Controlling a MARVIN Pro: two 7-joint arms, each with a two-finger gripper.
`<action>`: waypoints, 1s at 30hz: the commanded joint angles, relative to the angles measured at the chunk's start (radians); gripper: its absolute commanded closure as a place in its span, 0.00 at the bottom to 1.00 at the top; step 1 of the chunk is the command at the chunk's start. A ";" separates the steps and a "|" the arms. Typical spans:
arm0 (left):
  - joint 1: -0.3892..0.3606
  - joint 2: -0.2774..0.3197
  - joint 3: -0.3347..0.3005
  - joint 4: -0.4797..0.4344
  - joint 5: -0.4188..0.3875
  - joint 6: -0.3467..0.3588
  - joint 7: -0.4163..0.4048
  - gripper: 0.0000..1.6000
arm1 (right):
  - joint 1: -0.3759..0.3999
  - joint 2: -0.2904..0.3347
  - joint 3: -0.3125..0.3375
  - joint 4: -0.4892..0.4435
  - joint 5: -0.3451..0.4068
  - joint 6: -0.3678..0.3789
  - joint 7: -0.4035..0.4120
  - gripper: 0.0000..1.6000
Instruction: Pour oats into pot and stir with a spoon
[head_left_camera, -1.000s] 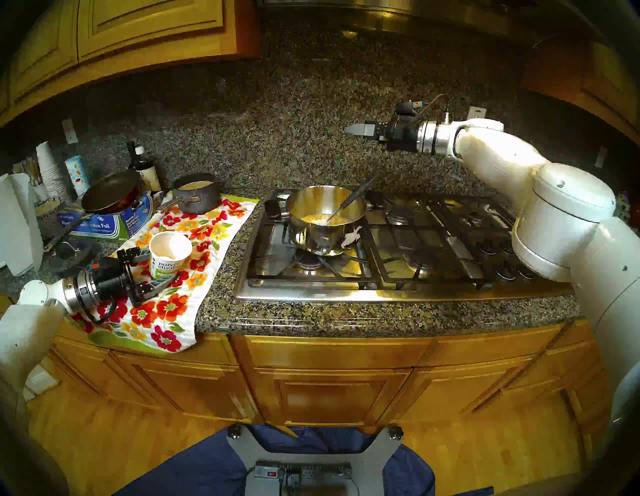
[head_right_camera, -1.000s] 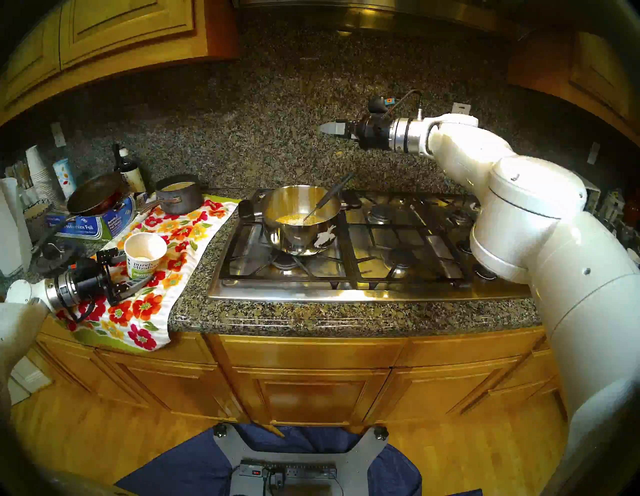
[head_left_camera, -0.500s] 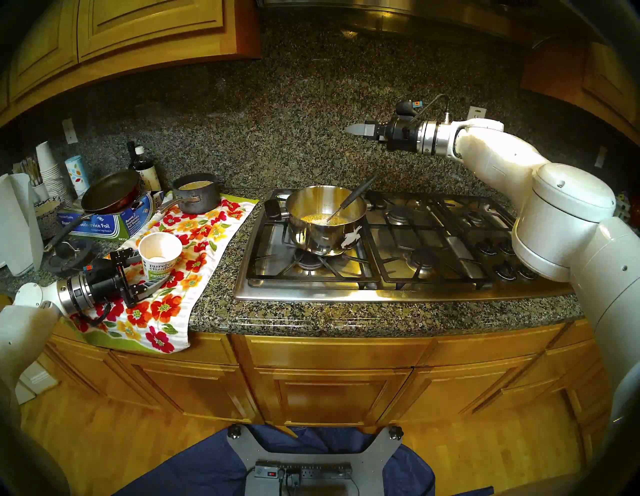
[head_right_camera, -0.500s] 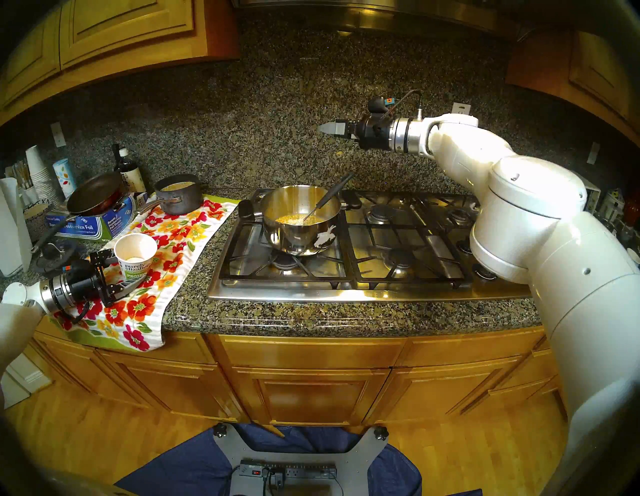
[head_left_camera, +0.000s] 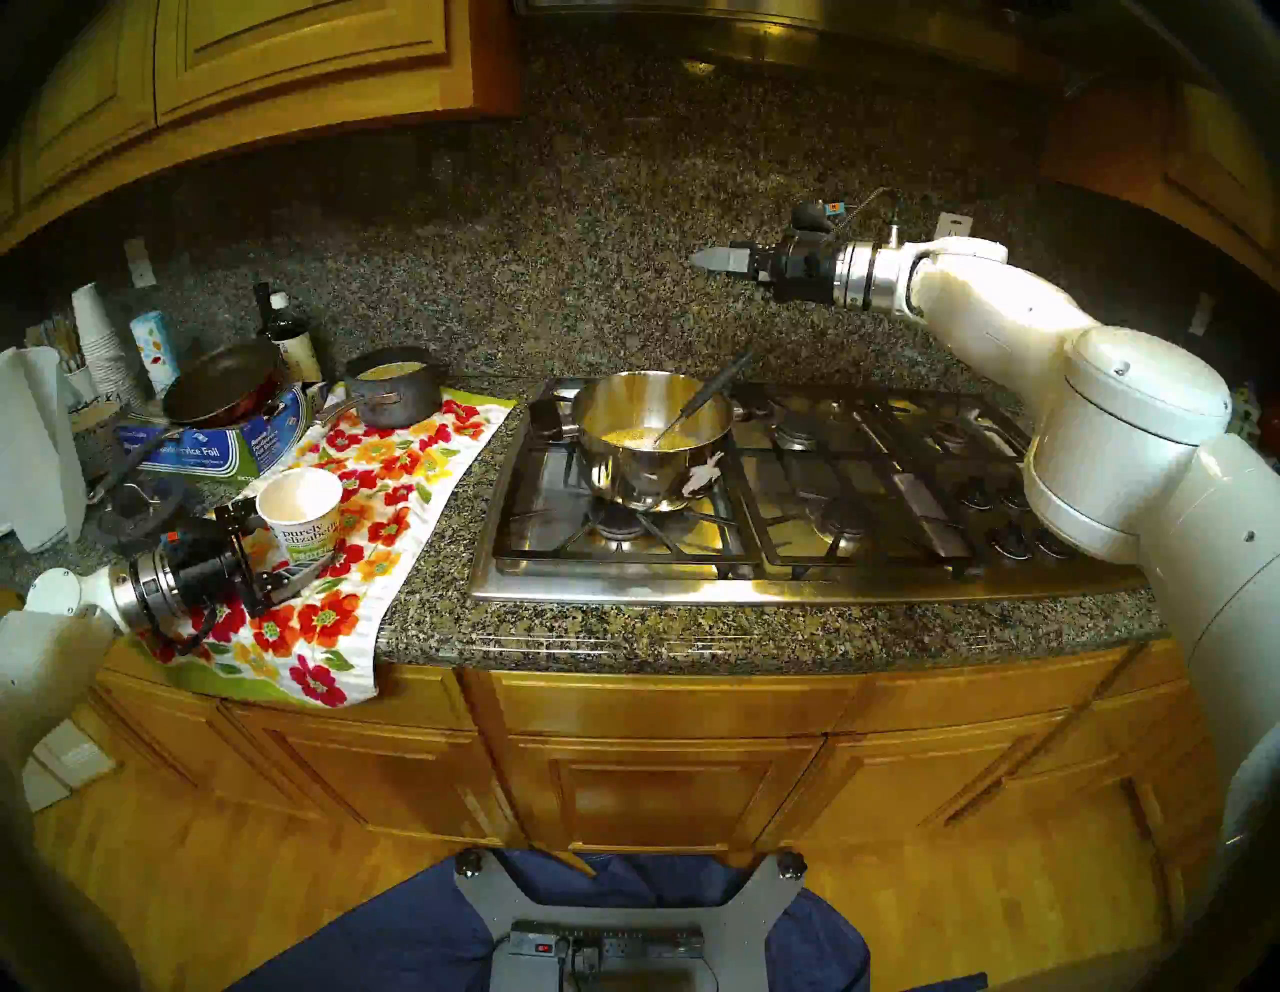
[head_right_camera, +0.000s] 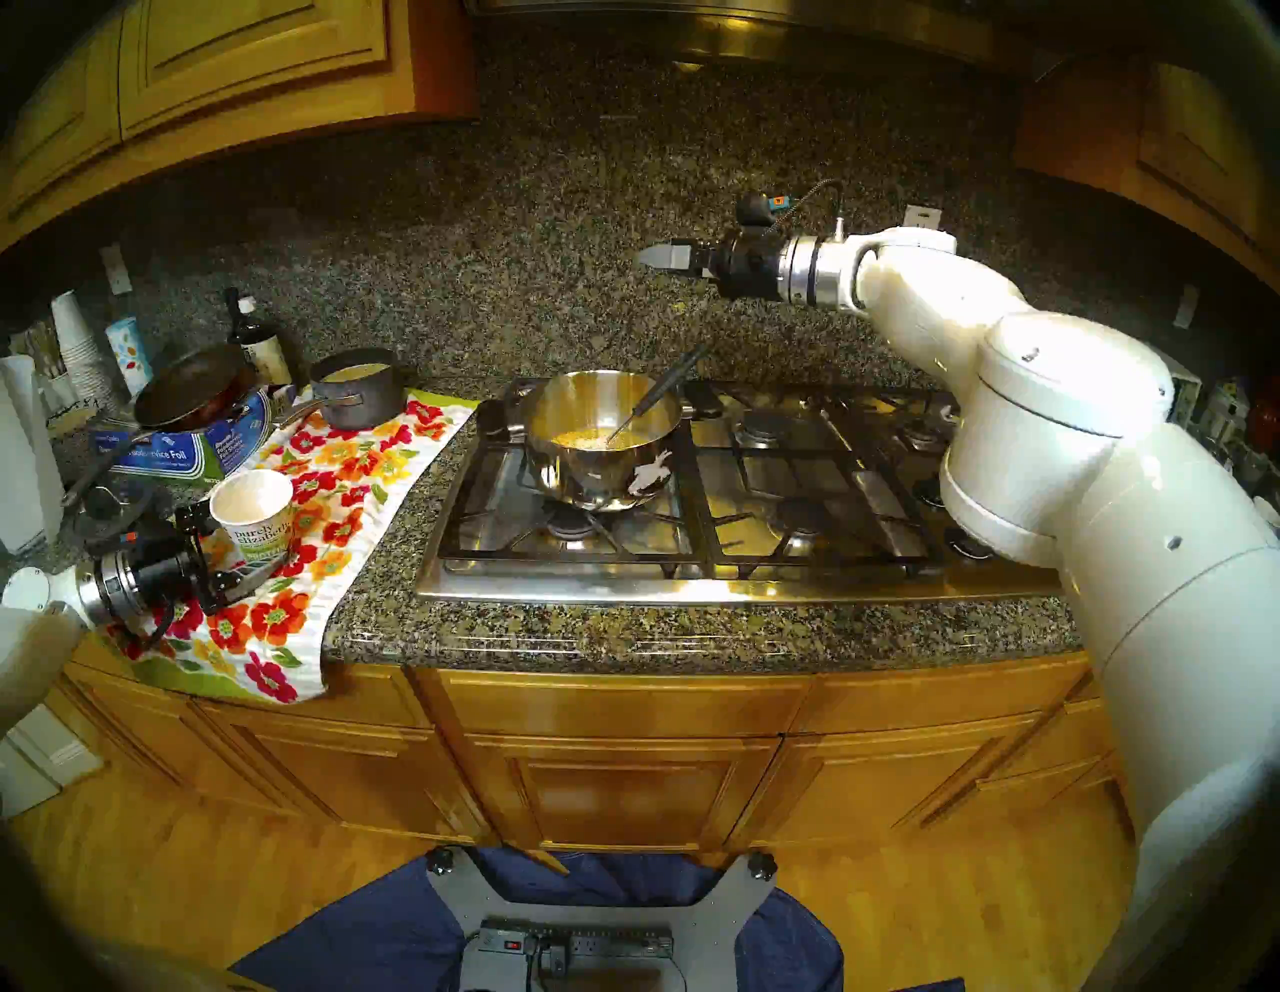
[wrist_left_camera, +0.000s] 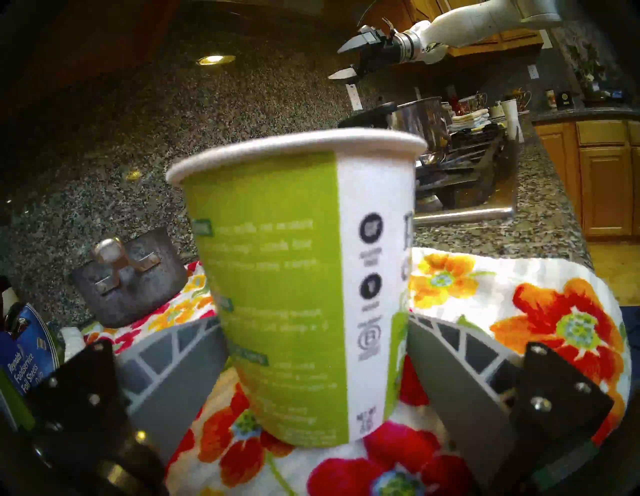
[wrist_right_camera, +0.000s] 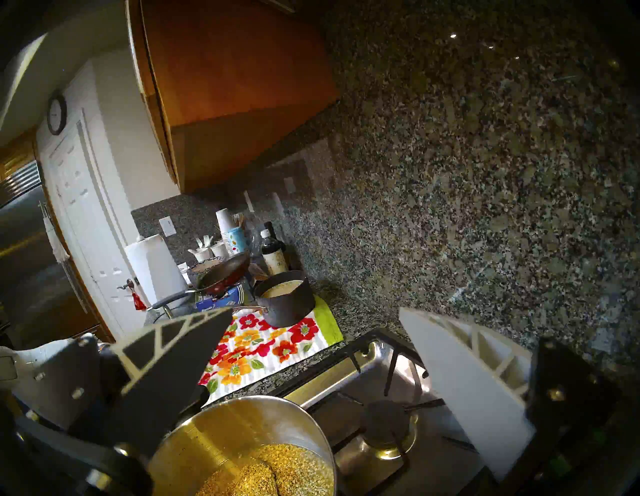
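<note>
Oats (head_left_camera: 641, 436) sit in the pot (head_left_camera: 651, 443) with the spoon (head_left_camera: 692, 409) propped inside; left gripper (wrist_left_camera: 317, 377) straddles the cup (wrist_left_camera: 298, 277), loose, right gripper (head_left_camera: 706, 260) open above.

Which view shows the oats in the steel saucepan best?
The right wrist view: pale tan oat flakes fill its foreground inside the shiny steel saucepan. Both head views show a small distant patch; the left wrist view shows none.

The speckled granite counter (head_left_camera: 692, 634) carries a steel gas cooktop (head_left_camera: 796, 578) on the right and a flowered towel (head_left_camera: 388, 499) on the left, beside a blue foil box (head_left_camera: 201, 450).
</note>
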 joint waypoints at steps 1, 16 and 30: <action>-0.009 0.023 0.044 0.010 0.010 -0.014 -0.110 0.00 | 0.044 0.002 0.010 -0.003 0.008 0.001 0.000 0.00; -0.021 0.096 0.070 -0.029 -0.025 -0.068 -0.049 0.00 | 0.045 0.002 0.010 -0.003 0.008 0.002 0.000 0.00; -0.027 0.134 0.103 -0.044 -0.077 -0.016 -0.060 0.00 | 0.045 0.002 0.010 -0.003 0.008 0.002 0.000 0.00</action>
